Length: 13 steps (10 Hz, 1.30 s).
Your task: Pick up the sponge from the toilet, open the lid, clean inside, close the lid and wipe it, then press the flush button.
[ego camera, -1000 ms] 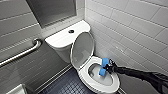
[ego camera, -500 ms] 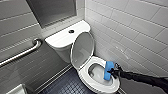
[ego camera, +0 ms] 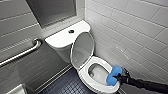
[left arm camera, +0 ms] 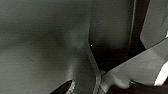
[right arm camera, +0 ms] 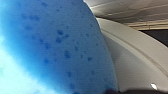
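Blue sponge (ego camera: 113,75) clamped in right tool (ego camera: 120,78), at front rim of white toilet (ego camera: 86,76), lid (ego camera: 82,50) raised against tank, flush button (ego camera: 71,31) atop tank, sponge pores plain in right wrist view.

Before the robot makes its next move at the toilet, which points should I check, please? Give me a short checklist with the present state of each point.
1. White oval lid of the white glossy ceramic toilet stands raised, leaning towards the tank: ok.
2. Bright blue rectangular sponge is held at the right end effector: ok.
3. Sponge touches the bowl's inner wall: cannot tell; it sits over the seat rim, on the tiled-wall side.
4. Small dark round flush button on the tank top is uncovered: ok.
5. Nothing else lies in the bowl opening: ok.
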### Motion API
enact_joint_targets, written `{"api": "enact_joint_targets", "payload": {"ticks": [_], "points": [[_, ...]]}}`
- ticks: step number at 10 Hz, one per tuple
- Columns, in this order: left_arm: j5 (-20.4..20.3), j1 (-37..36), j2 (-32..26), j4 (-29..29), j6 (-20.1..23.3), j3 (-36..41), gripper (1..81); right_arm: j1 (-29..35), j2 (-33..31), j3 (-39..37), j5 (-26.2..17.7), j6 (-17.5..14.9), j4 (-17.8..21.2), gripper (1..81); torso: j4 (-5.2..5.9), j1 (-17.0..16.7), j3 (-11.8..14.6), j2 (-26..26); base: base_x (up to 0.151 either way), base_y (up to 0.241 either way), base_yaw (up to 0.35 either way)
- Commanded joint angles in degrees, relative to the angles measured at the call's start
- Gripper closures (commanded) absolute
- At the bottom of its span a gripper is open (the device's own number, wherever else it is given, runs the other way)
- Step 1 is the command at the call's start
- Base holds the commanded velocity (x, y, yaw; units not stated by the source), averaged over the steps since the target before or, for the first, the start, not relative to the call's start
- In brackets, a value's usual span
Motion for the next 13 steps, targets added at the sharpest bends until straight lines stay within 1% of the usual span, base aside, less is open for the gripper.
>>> {"api": "enact_joint_targets", "payload": {"ticks": [1, 2, 3, 5, 7, 10, 13], "points": [[5.2, 1.0, 0.6, -0.2, 0.2, 1.5, 1.0, 0.4, -9.8, 4.3, -1.8, 0.6, 2.2, 81.1, 0.0, 0.0, 0.0, 0.0, 0.0, 0.0, 0.0], [5.1, 1.0, 0.7, -0.2, 0.2, 1.2, 1.0, -0.5, -11.2, 6.2, -1.6, 0.6, 2.2, 81.1, 0.0, 0.0, 0.0, 0.0, 0.0, 0.0, 0.0], [5.1, 1.0, 0.9, -0.2, 0.2, 0.9, 1.0, -1.8, -12.7, 8.6, -0.3, 0.6, 2.2, 81.1, 0.0, 0.0, 0.0, 0.0, 0.0, 0.0, 0.0], [5.1, 1.0, 0.9, -0.2, 0.2, 0.8, 1.0, -3.8, -14.0, 11.8, 0.6, 0.6, 2.7, 81.1, 0.0, 0.0, 0.0, 0.0, 0.0, 0.0, 0.0], [5.1, 1.0, 0.9, -0.2, 0.2, 0.8, 1.0, -5.5, -13.4, 13.9, 1.7, 0.6, 2.7, 81.1, 0.0, 0.0, 0.0, 0.0, 0.0, 0.0, 0.0], [4.9, 1.0, 1.0, 0.0, 0.2, 0.4, 1.0, -6.8, -11.7, 15.9, 1.1, 0.5, 2.2, 81.1, 0.0, 0.0, 0.0, 0.0, 0.0, 0.0, 0.0], [4.9, 1.0, 1.2, 0.0, 0.3, 0.0, 1.0, -9.1, -12.1, 19.0, 1.4, 0.5, 2.1, 81.1, 0.0, 0.0, 0.0, 0.0, 0.0, 0.0, 0.0]]}}
